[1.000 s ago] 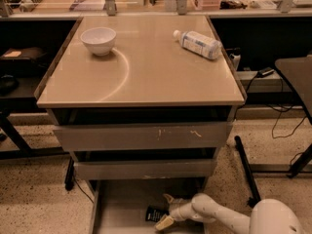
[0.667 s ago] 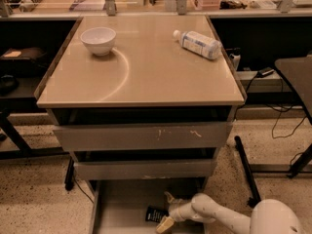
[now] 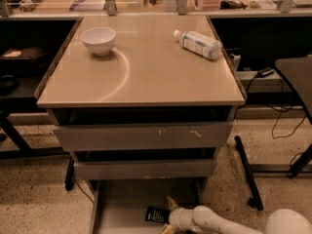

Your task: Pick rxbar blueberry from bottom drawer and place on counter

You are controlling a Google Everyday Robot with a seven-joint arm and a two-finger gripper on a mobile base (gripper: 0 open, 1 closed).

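Rxbar blueberry [image 3: 157,214], gripper [image 3: 168,216] shifted slightly in btm drawer [image 3: 122,203].

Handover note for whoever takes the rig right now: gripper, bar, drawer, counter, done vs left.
The gripper is low inside the bottom drawer, fingers open either side of the bar's right end.
The rxbar blueberry lies flat on the drawer floor, not lifted.
The counter holds a white bowl and a bottle on its side.
Done: drawer open, gripper at bar.
Left: close, lift, place on counter.
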